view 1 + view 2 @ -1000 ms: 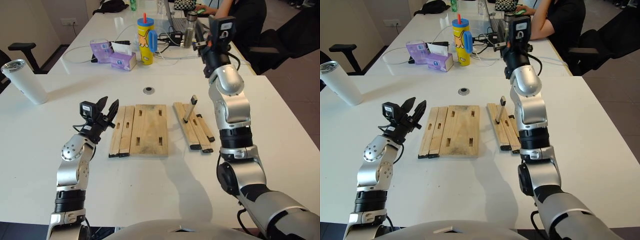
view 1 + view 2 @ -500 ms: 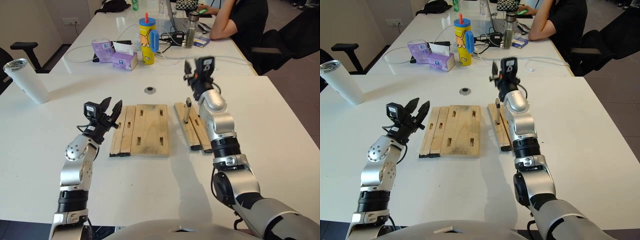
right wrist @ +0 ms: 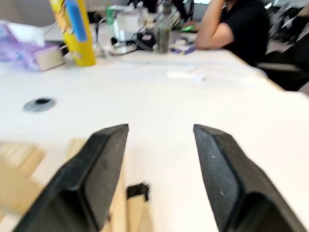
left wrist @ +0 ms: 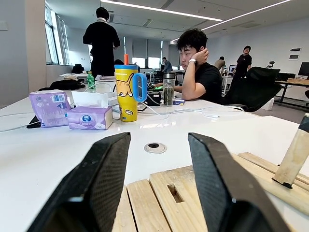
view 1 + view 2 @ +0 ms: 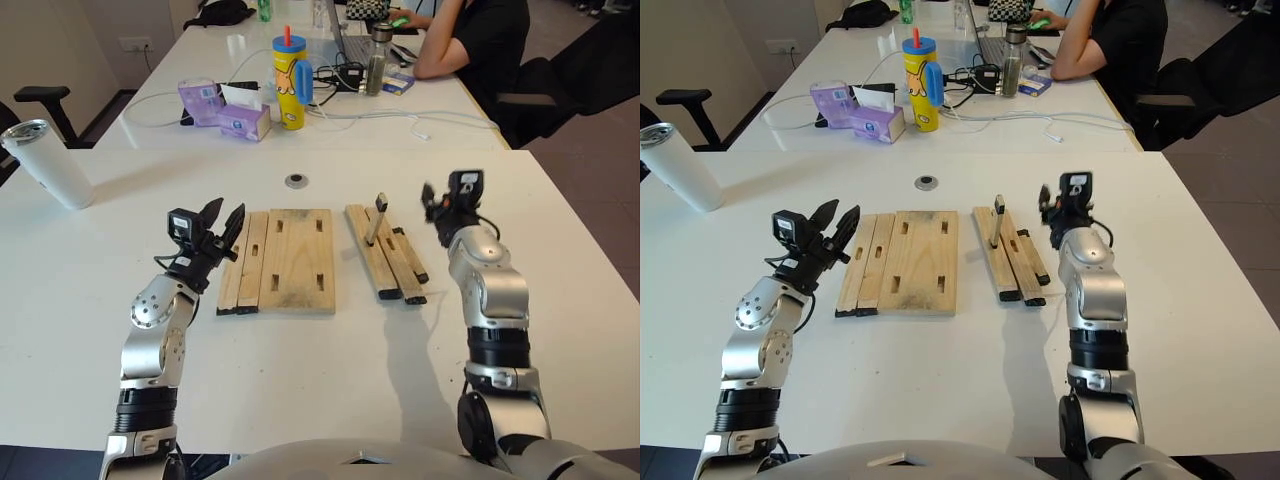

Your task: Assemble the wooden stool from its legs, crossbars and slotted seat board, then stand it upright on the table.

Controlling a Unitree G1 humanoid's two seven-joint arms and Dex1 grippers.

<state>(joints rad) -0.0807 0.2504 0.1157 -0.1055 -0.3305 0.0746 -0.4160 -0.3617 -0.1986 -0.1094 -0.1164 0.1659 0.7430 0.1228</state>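
Note:
The slotted seat board [image 5: 298, 258] lies flat in the middle of the table, with two narrow slats [image 5: 245, 262] touching its left side. Right of it is a pile of slats with black ends [image 5: 388, 255], and one short piece [image 5: 377, 218] stands tilted on them. My left gripper [image 5: 222, 222] hovers open just left of the two slats, pointing at the board [image 4: 178, 193]. Open as well, my right gripper [image 5: 438, 206] hangs low just right of the pile, and the pile's black ends [image 3: 137, 192] lie near its fingers.
A white tumbler [image 5: 45, 160] stands at the far left. A cable grommet [image 5: 296, 181] sits behind the board. On the far table are a yellow cup [image 5: 291, 82], tissue packs [image 5: 225, 108], cables and a bottle [image 5: 375, 60], where a person sits.
My right arm has swung down from high over the far side of the table to a low spot right of the slat pile. The left gripper has barely moved.

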